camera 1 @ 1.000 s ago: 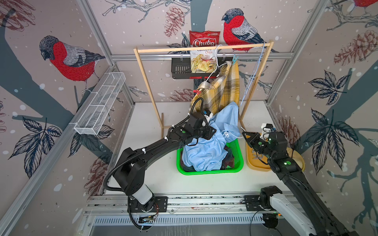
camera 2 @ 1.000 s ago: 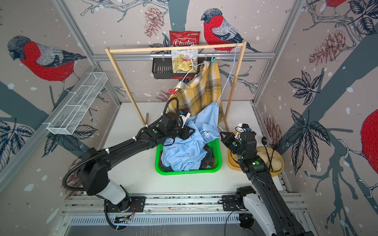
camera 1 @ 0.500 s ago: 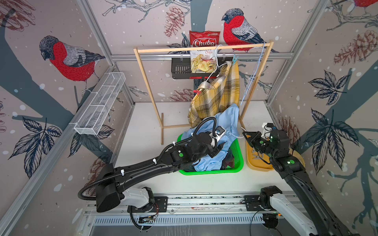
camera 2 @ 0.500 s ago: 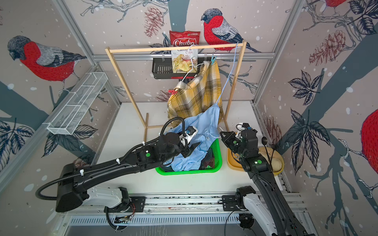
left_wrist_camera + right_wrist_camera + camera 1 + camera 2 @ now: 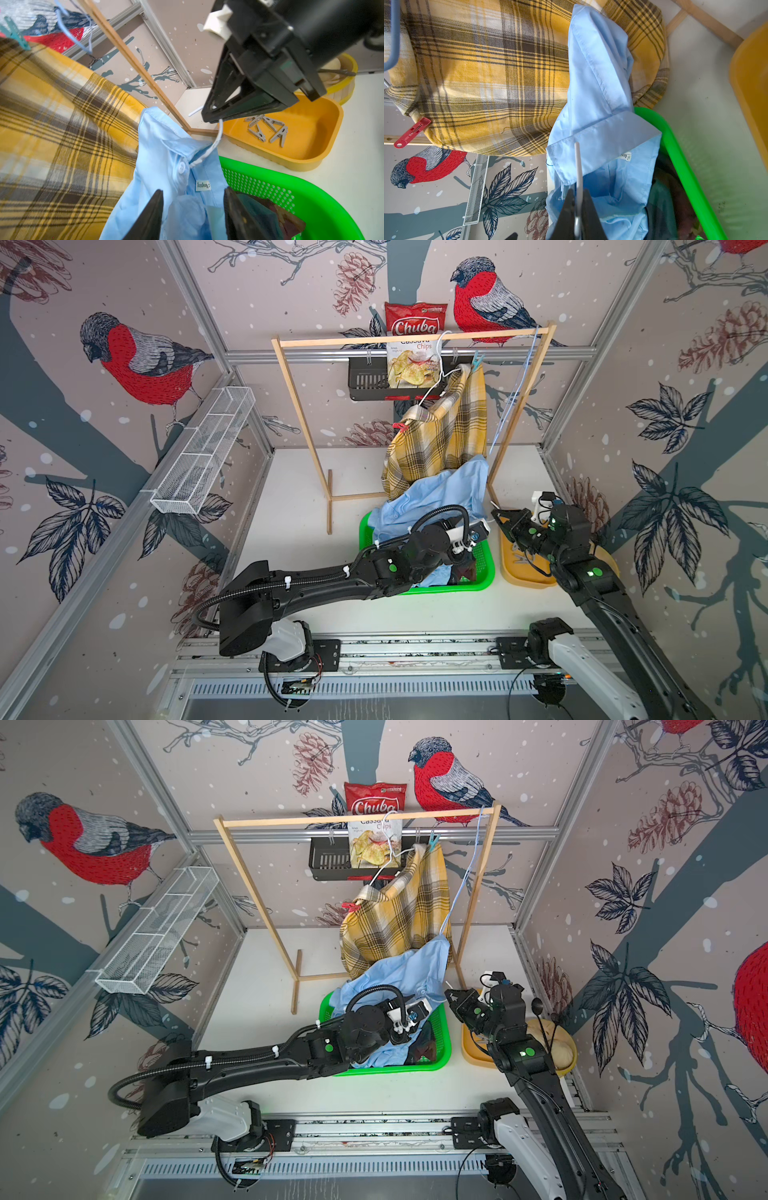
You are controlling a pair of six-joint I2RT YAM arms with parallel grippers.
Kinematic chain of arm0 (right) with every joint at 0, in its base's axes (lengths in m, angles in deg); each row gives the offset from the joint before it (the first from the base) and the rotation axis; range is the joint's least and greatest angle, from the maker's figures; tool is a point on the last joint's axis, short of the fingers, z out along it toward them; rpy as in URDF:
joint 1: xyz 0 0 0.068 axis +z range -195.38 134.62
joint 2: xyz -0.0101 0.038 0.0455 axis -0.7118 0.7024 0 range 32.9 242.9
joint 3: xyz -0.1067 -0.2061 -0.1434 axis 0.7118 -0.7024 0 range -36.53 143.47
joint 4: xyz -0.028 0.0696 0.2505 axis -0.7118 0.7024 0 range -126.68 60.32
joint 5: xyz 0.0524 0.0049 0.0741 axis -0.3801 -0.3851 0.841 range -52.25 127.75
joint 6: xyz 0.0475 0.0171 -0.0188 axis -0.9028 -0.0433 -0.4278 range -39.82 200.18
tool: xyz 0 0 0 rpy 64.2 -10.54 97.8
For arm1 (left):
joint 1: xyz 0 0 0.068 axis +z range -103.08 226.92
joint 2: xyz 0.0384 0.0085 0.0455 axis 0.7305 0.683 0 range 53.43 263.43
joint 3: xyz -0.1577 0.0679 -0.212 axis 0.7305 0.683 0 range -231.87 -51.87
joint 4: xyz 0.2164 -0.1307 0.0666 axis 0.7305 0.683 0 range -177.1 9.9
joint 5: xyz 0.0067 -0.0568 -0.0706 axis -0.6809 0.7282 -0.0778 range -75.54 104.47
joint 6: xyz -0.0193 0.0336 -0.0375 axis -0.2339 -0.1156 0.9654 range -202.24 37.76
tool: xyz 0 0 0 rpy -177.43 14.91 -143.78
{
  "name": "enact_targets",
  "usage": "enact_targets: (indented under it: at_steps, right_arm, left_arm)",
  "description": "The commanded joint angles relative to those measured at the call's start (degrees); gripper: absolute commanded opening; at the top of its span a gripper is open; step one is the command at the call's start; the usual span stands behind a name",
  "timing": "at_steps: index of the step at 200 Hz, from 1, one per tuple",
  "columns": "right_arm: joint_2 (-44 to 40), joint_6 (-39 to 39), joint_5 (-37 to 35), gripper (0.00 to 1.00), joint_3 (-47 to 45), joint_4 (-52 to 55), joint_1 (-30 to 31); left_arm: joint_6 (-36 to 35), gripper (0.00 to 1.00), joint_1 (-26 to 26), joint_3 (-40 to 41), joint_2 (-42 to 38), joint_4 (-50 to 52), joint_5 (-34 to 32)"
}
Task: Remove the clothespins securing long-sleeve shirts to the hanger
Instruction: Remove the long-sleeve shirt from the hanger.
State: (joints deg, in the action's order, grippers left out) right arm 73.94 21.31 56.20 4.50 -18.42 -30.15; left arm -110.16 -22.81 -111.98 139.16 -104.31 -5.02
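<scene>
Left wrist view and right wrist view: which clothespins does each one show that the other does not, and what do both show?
Only the left wrist view: grey clothespins lying in the yellow tray, and a light blue clothespin. Only the right wrist view: a red clothespin on the plaid shirt. Both: that shirt, the light blue shirt, the white hanger, the green basket.

The walls (image 5: 249, 290) are pale pink-grey paper printed with red-breasted birds (image 5: 141, 360), pine cones (image 5: 353, 281) and dark leaves (image 5: 669, 423) — metal posts (image 5: 195, 306) run up the corners. A white wire basket (image 5: 203, 452) hangs on a side wall; a black shelf (image 5: 368, 381) on the back wall holds a red chip bag (image 5: 415, 323). The table (image 5: 291, 497) is white, evenly lit.
</scene>
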Motion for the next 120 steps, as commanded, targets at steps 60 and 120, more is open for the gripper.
enact_targets:
  at_steps: [60, 120]
  right_arm:
    - [-0.7, -0.9, 2.7, 0.11, 4.5, 2.8, 0.0]
    - [-3.5, -2.8, 3.7, 0.11, 6.0, 4.6, 0.5]
  left_arm:
    - [-8.1, 0.45, -0.2, -2.9, 6.0, -7.6, -0.5]
    - [-7.6, 0.42, 0.5, -3.9, 6.8, -10.3, -2.7]
